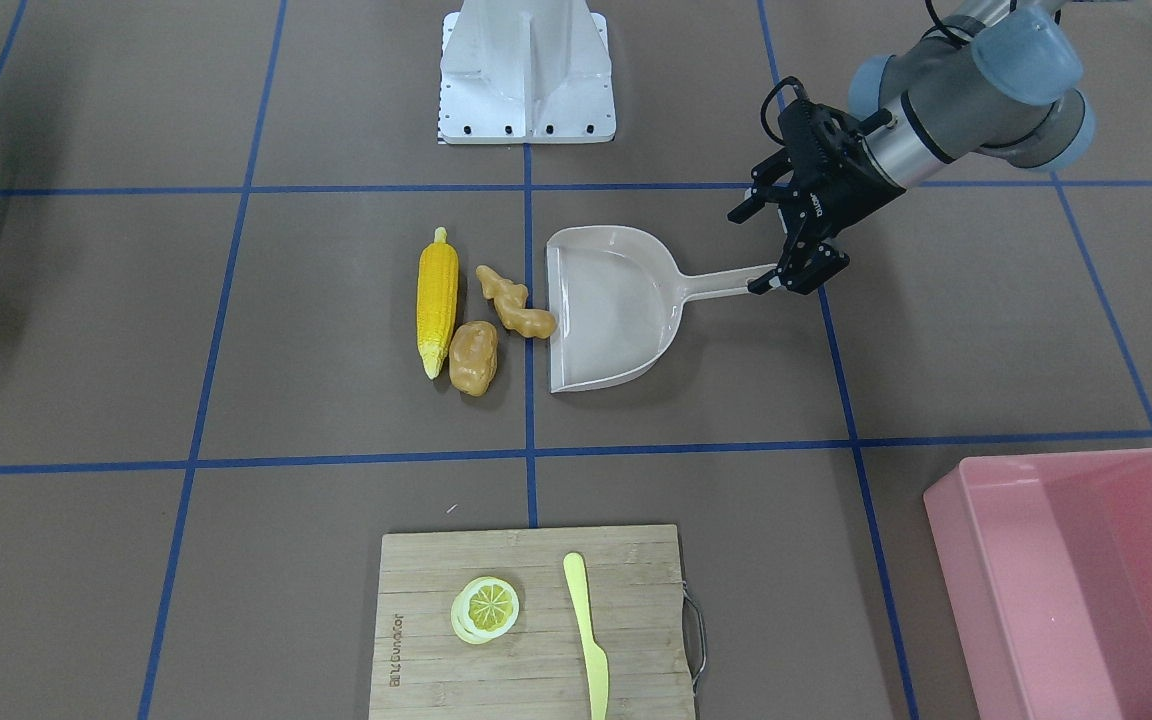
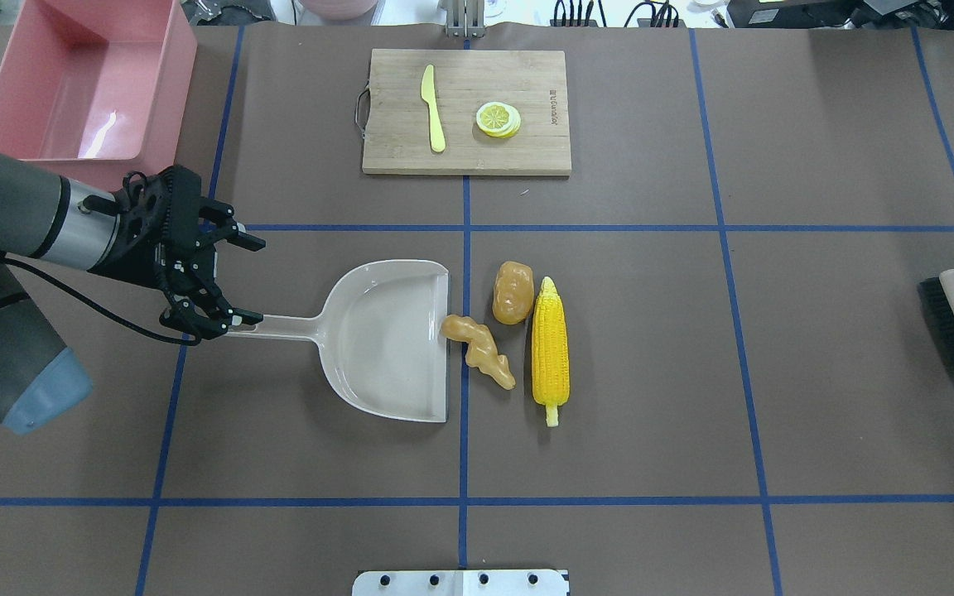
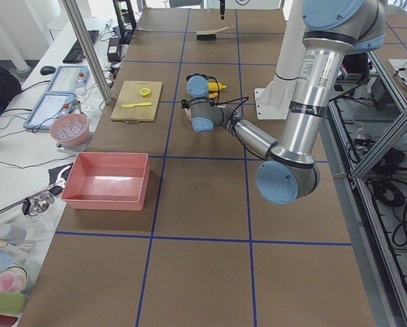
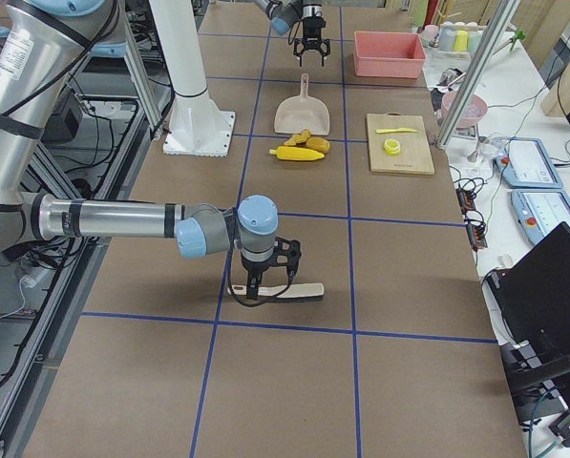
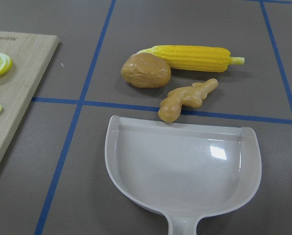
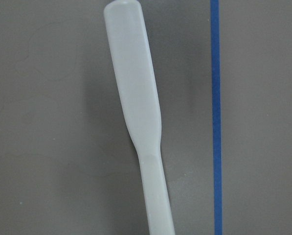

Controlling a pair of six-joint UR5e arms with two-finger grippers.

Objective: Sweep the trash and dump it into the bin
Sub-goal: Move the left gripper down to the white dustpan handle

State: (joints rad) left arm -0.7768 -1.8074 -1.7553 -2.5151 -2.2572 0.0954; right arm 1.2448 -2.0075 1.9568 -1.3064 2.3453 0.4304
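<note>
At the handle tip of the dustpan [image 2: 386,348], the left end effector [image 2: 249,280] hangs spread open, seemingly lining up a grip. The ginger root [image 2: 481,348] touches the pan's lip, with the potato [image 2: 513,291] and corn cob [image 2: 549,339] just beyond. The pink bin [image 2: 175,99] sits well apart. The right end effector [image 4: 261,277], over the brush [image 4: 289,292], is open.

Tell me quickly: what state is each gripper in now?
Left gripper: open, at the dustpan handle.
Right gripper: open, over the brush.

I see a yellow corn cob [image 2: 550,348], tan ginger root [image 2: 479,349], brownish-orange potato [image 2: 513,291], beige dustpan [image 2: 378,348], pink bin [image 2: 181,83], and a brown table [image 2: 816,372] gridded with blue lines.
</note>
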